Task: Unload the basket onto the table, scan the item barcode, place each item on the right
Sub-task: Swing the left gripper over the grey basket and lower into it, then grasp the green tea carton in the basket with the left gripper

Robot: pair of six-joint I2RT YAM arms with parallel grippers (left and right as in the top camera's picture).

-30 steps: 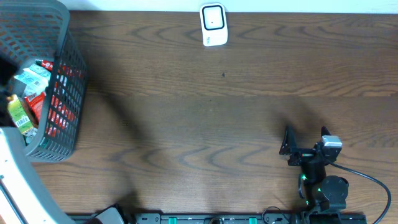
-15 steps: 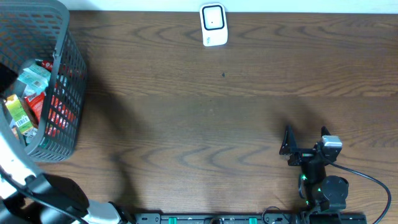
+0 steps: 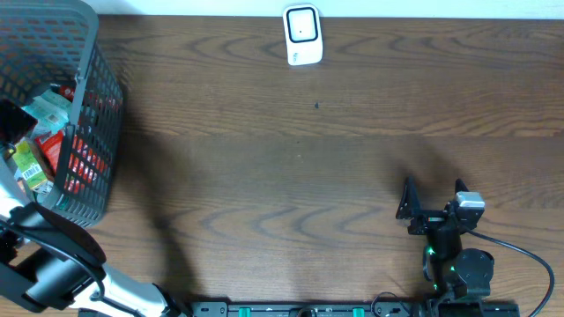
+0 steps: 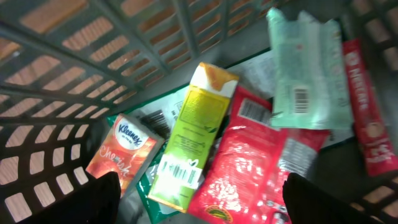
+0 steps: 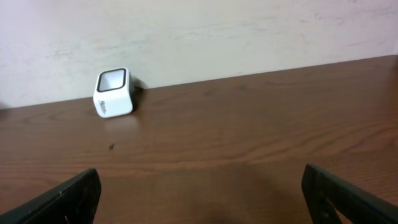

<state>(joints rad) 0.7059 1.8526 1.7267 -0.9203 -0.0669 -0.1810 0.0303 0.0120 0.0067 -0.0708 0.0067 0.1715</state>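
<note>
Left arm (image 3: pixel 53 264) swung in over basket (image 3: pixel 99 106); left gripper (image 4: pixel 200 202) spread above packets (image 4: pixel 249 155), fingertips cut off. Right gripper (image 5: pixel 202 205) spread, parked low.

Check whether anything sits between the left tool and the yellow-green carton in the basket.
Nothing visible does. The open left tool hangs above the yellow-green carton, which lies uppermost, barcode showing. The red foil pouch lies beside it; the grey mesh basket walls only surround it.

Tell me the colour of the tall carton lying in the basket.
Yellow-green carton with an orange top; clearest in the left wrist view.
</note>
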